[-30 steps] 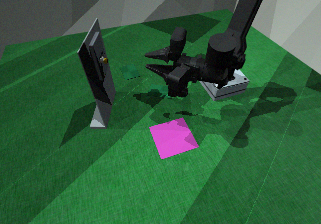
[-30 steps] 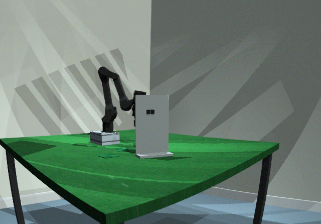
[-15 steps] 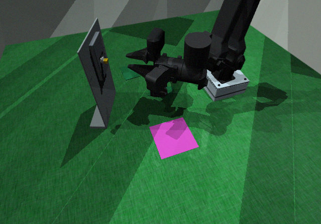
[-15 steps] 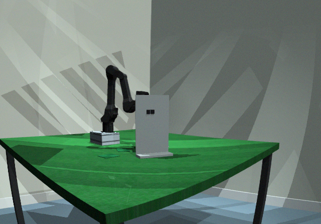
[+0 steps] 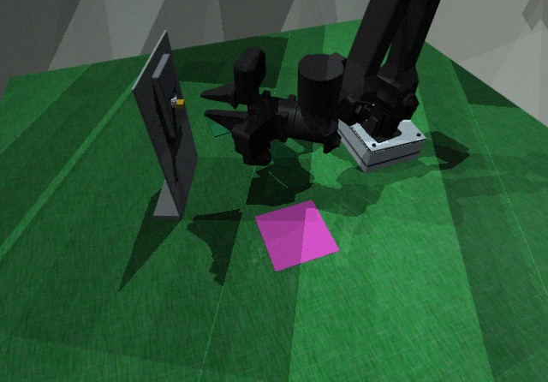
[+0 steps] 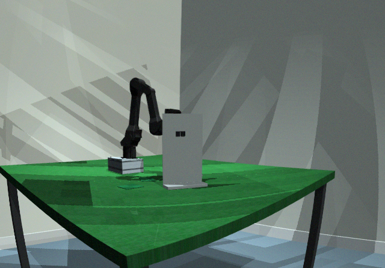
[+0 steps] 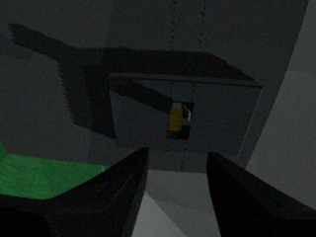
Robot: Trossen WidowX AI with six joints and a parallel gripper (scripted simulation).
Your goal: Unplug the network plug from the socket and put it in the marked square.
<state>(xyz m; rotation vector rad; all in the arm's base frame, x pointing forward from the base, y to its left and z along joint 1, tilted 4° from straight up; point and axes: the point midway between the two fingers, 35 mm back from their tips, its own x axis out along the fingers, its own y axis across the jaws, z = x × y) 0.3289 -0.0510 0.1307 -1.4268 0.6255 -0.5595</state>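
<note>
In front of the upright panel: fingers apart, plug in the socket, nothing gripped

From the base outward:
- Light grey base (image 5: 391, 157) (image 6: 132, 167) sits on the green worktop (image 5: 398, 302) (image 6: 155, 228) (image 7: 44, 173); black arm (image 5: 367, 37) (image 6: 134, 113) rises from it, bends over and reaches toward the panel
- Magenta square (image 5: 296, 236) lies flat on the worktop, between base and panel but off to one side of the arm; no plug on it
- Gripper (image 5: 203, 104) (image 7: 178, 157) is held up off the worktop, pointing at the panel. Fingers (image 5: 223, 117) part open with a clear gap, not touching plug or panel
- Plug (image 5: 179, 104) (image 7: 176, 119), orange with a pale bit beside it, sticks out of the socket (image 7: 185, 133), ahead of the gap in the wrist view. Can't tell whether the tab is pressed
- Raised block (image 5: 161, 68) (image 7: 222, 116) surrounds the socket on the panel (image 5: 187, 165) (image 6: 183, 159) (image 7: 148, 25)
- Panel's far side shows two small dark openings (image 6: 177, 133), side by side
</note>
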